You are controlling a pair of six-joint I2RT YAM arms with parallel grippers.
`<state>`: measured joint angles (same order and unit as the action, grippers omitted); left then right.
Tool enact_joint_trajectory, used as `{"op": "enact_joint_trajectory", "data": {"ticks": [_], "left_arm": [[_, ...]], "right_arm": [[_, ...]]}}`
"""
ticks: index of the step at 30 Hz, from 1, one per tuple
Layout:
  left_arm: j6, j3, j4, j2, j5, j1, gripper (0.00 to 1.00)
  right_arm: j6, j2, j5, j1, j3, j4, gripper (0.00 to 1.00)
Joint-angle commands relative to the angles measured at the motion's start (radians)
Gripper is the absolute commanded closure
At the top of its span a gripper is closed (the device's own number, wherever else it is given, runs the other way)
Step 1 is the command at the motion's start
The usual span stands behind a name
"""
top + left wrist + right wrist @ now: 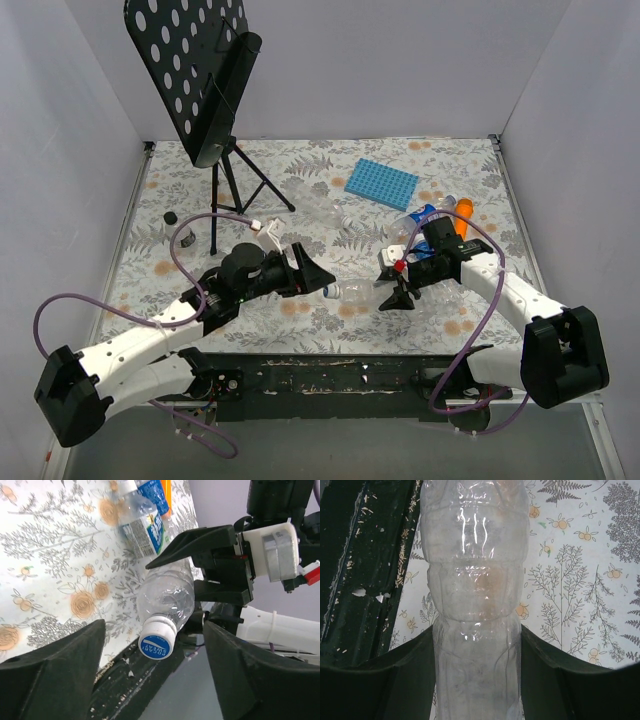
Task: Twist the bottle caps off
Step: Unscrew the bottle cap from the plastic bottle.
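1. The bottle (167, 592) is held lying level just above the flowered table (200, 200). It is clamped round its body by the right gripper (396, 290), whose fingers are pressed against both sides of the clear plastic.
2. The cap (156, 639), white with a blue printed top, is seated on the neck and pointed toward the left gripper (318, 279).
3. The left gripper's fingers are spread, one to each side of the cap, and the cap is touched by neither.
4. The step in hand is judged to be the taking of the cap for a turn. Whether the thread is already loosened cannot be told.
5. For the next move, the fingers need to be closed squarely on the cap's rim. The wrist then needs to be rolled about the neck's axis while the body is kept clamped. The thin wall is likely to be twisted if the clamp is slack.
6. Other bottles (425, 222) are seen lying near the table's right side, beyond the right gripper.
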<state>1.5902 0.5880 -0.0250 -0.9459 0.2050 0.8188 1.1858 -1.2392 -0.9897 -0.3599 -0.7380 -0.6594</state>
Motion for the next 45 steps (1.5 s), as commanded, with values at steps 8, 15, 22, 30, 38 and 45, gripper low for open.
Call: {"op": "enact_joint_trajectory", "data": {"ticks": [8, 15, 22, 30, 38, 45], "left_arm": [[-0.263, 0.042, -0.076, 0.153, -0.115, -0.010, 0.02], [-0.583, 0.033, -0.112, 0.242, -0.057, -0.013, 0.02], [-0.987, -0.026, -0.075, 0.332, 0.204, -0.012, 0.02], [-1.173, -0.040, -0.052, 0.248, 0.324, -0.013, 0.02], [-1.257, -0.017, -0.013, 0.113, 0.364, -0.009, 0.02], [-1.254, 0.001, 0.069, 0.032, 0.384, 0.008, 0.03]], "right_arm": [[0.015, 0.006, 0.008, 0.003, -0.006, -0.025, 0.93], [0.018, 0.009, 0.006, 0.003, -0.004, -0.026, 0.93], [0.024, 0.007, 0.003, 0.003, -0.006, -0.032, 0.93], [0.032, 0.006, 0.002, 0.004, -0.008, -0.039, 0.92], [0.040, 0.004, -0.001, 0.003, -0.009, -0.043, 0.93], [0.041, 0.006, -0.001, 0.001, -0.009, -0.043, 0.93]]}}
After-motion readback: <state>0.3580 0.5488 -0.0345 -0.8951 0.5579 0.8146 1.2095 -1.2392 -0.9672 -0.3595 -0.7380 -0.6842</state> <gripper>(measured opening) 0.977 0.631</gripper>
